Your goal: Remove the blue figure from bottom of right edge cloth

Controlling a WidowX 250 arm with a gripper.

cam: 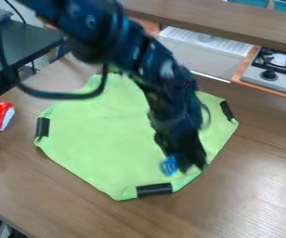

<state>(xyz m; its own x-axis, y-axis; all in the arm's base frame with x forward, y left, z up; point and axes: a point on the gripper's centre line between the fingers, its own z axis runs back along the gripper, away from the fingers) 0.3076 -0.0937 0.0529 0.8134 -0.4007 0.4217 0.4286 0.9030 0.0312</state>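
1. The black arm (136, 53) is extended at a slant over the bench (257, 186), from the side of its far left corner toward its middle.
2. The wrist (173, 109) is held lower than the upper links and is turned more steeply downward.
3. The gripper (190, 163) is pointed down and slightly tilted, and is placed low over the bench, well in from its far edge.
4. A black cable (58, 96) is hung in a wide loop beside the arm, on the side toward the bench's left edge.

One cloth (102, 144), one figure (168, 167) (three strips (153, 189))
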